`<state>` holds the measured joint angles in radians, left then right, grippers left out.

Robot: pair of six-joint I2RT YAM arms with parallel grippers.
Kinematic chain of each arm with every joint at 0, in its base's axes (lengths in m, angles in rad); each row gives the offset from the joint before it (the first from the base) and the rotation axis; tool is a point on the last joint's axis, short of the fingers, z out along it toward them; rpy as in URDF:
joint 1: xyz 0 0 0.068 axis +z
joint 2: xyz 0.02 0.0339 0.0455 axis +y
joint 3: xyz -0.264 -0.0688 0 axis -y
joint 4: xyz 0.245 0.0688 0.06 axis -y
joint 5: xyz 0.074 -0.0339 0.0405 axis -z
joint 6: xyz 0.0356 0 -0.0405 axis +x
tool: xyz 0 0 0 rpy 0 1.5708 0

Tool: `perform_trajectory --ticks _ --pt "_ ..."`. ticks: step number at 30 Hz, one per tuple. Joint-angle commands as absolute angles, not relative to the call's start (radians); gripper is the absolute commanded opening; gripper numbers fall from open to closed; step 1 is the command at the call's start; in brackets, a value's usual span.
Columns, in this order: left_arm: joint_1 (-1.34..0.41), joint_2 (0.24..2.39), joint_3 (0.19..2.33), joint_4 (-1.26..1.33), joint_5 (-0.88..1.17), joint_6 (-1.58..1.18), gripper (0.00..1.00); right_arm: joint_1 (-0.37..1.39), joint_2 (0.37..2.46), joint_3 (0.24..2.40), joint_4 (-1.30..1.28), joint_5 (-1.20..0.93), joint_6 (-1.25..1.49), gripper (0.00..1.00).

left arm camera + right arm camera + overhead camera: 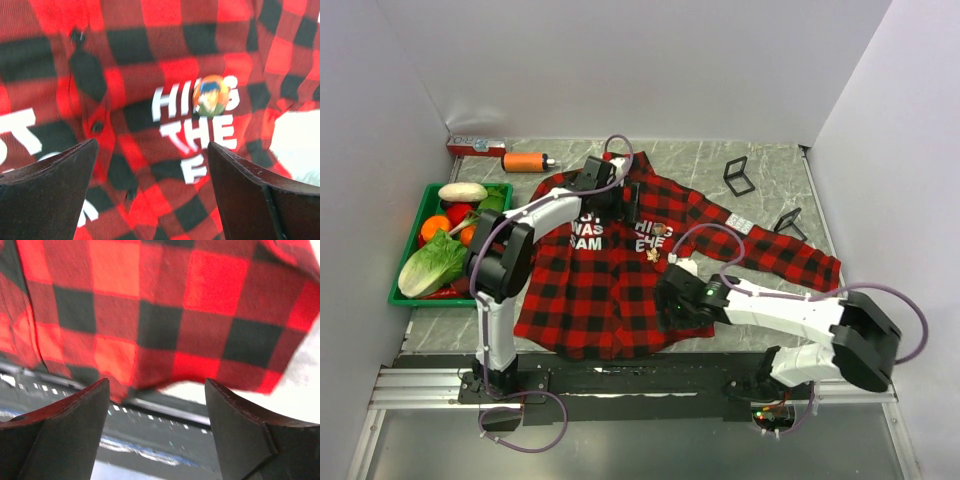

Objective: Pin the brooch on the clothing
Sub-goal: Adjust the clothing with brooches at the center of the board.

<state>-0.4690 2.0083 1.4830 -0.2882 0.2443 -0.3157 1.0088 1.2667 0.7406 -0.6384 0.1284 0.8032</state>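
The clothing (620, 270), a red-and-black plaid shirt with white lettering, lies flat on the table. The brooch (211, 95), a round badge with a cartoon face, sits on the lettering on the chest; in the top view the brooch (659, 230) shows as a small dot. My left gripper (152, 145) hovers over the chest just below the collar, open, with only cloth showing between its fingers (55, 190). My right gripper (157, 382) is open over the shirt's lower hem (150, 375) near the table's front edge, holding nothing. In the top view it is the dark head (670, 305).
A green crate (410, 296) of vegetables stands at the left. An orange bottle (525, 161) and a red box (470, 146) lie at the back. Two black stands (738, 176) (788, 222) and a white card (740, 222) are at the right. A small gold piece (650, 255) lies on the shirt.
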Motion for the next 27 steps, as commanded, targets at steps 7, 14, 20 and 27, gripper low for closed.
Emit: perform_trajectory --ticks 7,14,20,27 --pt "-0.456 2.146 1.554 -0.212 0.328 -0.334 0.96 1.045 1.408 0.736 -0.543 0.114 0.857 0.49" --pt "-0.414 2.198 1.552 -0.201 0.353 -0.35 0.96 1.1 1.375 0.696 -0.519 0.008 0.894 0.08" --pt "-0.399 2.21 1.552 -0.201 0.347 -0.345 0.96 1.192 1.328 0.724 -0.52 -0.063 0.962 0.0" --pt "-0.397 2.223 1.56 -0.221 0.322 -0.331 0.96 1.229 1.296 0.813 -0.567 -0.06 0.97 0.0"
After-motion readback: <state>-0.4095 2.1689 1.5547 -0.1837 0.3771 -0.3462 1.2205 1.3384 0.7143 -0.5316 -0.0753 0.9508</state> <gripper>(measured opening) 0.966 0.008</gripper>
